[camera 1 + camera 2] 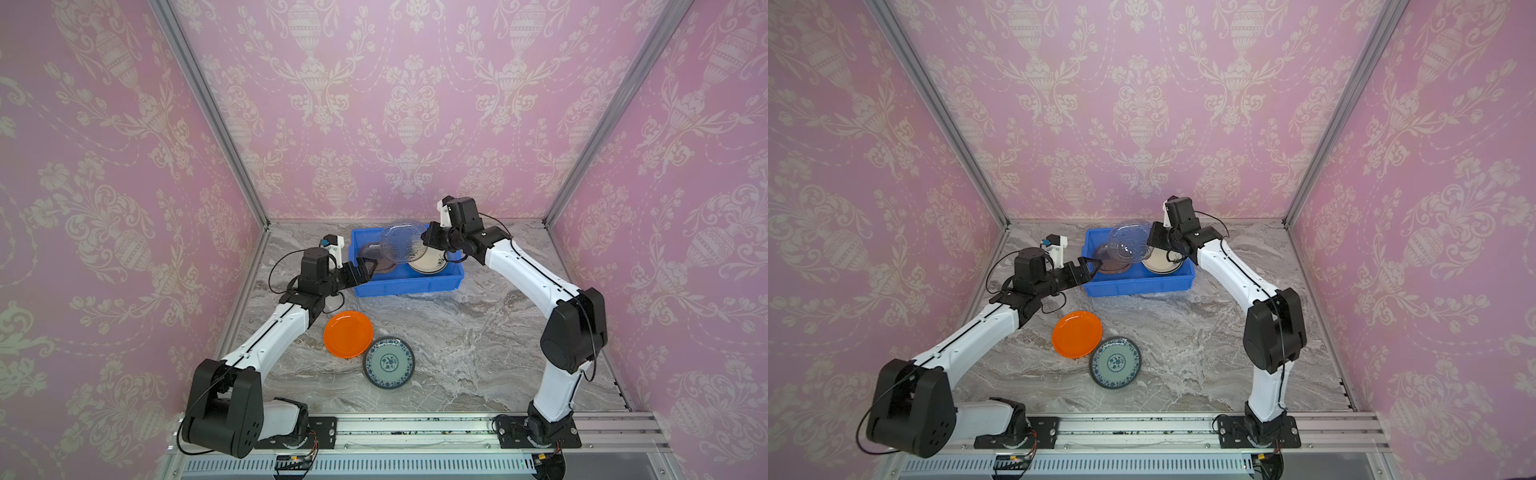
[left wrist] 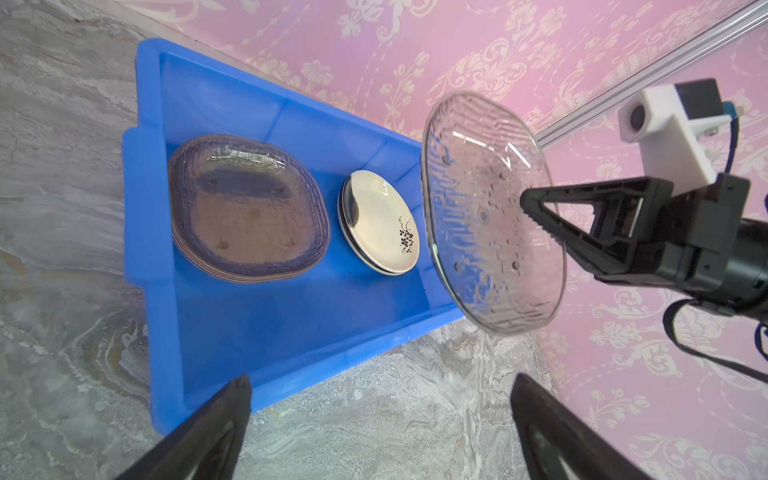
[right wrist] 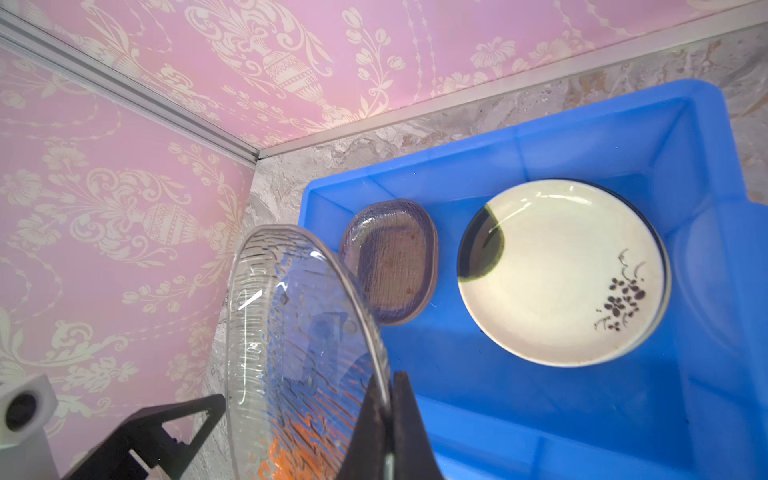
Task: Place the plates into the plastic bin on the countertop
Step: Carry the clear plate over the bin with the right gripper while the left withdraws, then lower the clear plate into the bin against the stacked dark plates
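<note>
Far left: left gripper (image 1: 368,266), black angular fingers spread wide, gripping nothing, tips just at the left end of the plastic bin (image 1: 407,286). Nearer the front, flat on the veined grey marble countertop (image 1: 478,332): round glossy orange plate (image 1: 348,333), rim touching a round teal-and-white floral plate (image 1: 388,363). Then the bin itself, bright blue, rectangular, smooth inside. In its left half, a stack of ribbed rounded-square glass plates (image 2: 249,212), grey to brownish. In its right half, a round cream plate (image 3: 561,272) with a dark flower sprig, a dark rim showing beneath. Above the bin, tilted on edge, a clear ribbed glass plate (image 2: 490,208), pinched at its rim by the right gripper (image 1: 428,239), jaws clamped tight.
</note>
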Robot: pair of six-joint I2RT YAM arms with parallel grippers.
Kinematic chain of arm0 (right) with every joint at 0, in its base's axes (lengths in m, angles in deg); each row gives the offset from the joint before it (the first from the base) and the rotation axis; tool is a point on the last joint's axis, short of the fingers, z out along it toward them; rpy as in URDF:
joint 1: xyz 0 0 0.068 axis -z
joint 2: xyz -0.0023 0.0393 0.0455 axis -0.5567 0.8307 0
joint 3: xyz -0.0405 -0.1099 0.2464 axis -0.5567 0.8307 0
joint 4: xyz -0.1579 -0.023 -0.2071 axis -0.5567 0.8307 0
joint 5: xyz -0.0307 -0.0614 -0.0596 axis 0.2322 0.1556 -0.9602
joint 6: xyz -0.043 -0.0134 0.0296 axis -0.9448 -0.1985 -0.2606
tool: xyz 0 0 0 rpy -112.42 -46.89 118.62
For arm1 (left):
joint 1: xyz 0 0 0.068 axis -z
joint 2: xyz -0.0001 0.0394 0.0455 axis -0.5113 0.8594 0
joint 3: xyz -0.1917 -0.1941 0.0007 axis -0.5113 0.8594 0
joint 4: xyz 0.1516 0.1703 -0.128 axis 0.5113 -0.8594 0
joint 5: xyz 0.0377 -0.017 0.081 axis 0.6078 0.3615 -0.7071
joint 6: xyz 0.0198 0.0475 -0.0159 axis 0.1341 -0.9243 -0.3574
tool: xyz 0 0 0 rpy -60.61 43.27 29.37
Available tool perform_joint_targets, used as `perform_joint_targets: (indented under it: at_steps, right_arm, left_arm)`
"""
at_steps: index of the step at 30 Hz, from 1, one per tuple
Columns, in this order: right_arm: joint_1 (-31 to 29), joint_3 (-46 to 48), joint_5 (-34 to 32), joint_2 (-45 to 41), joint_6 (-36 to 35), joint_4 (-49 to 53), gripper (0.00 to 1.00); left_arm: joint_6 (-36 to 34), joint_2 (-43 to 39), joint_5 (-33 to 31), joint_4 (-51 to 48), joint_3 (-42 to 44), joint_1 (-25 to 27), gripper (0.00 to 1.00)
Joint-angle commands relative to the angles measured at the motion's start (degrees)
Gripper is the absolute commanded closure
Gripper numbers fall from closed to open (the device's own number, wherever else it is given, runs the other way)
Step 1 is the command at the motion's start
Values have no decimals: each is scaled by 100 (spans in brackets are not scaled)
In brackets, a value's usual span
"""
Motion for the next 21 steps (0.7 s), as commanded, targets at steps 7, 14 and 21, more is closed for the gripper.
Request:
perform_joint_targets:
  at_steps: [7, 14, 21]
  right_arm:
    - [73, -1888, 637, 1503, -216, 823, 100]
    - [75, -2260, 831, 2248, -245, 721, 100]
    - [34, -2524, 848, 2822, -82, 359, 100]
  left_arm:
    - [-341, -543, -211, -374, 18, -236, 1]
    - [-393, -592, -210, -401, 43, -456, 1]
    - [-316, -438, -177, -295, 163, -498, 1]
